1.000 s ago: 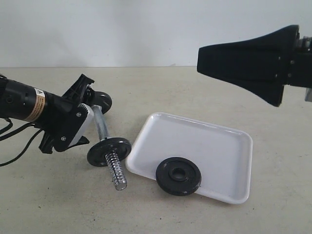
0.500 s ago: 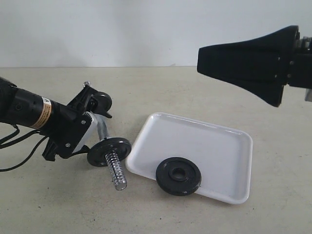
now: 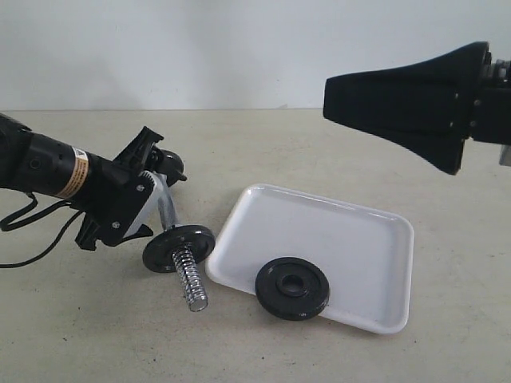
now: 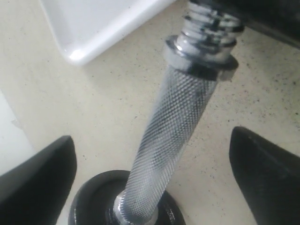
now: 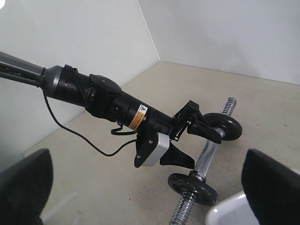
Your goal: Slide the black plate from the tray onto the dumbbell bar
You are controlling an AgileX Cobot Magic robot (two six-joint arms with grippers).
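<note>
The black plate (image 3: 292, 288) lies flat at the near edge of the white tray (image 3: 343, 231), with nothing touching it. The dumbbell bar (image 3: 167, 210) lies on the table left of the tray, its near threaded end (image 3: 190, 281) bare. One black disc (image 3: 179, 247) sits on the bar near that end and another (image 3: 171, 166) at the far end. My left gripper (image 3: 156, 195) is open and straddles the knurled middle of the bar (image 4: 173, 136), its fingers (image 4: 37, 180) apart from the metal. My right gripper (image 3: 343, 97) hangs open high above the tray's far side.
A black cable (image 3: 32, 239) trails from the left arm across the table at far left. A pale wall (image 3: 239, 48) stands behind the table. The tray's corner (image 4: 93, 28) lies close beside the bar.
My left gripper dipped, then rose and edged right along the bar, its jaws still open. The bar, the discs and the right arm have not moved.
</note>
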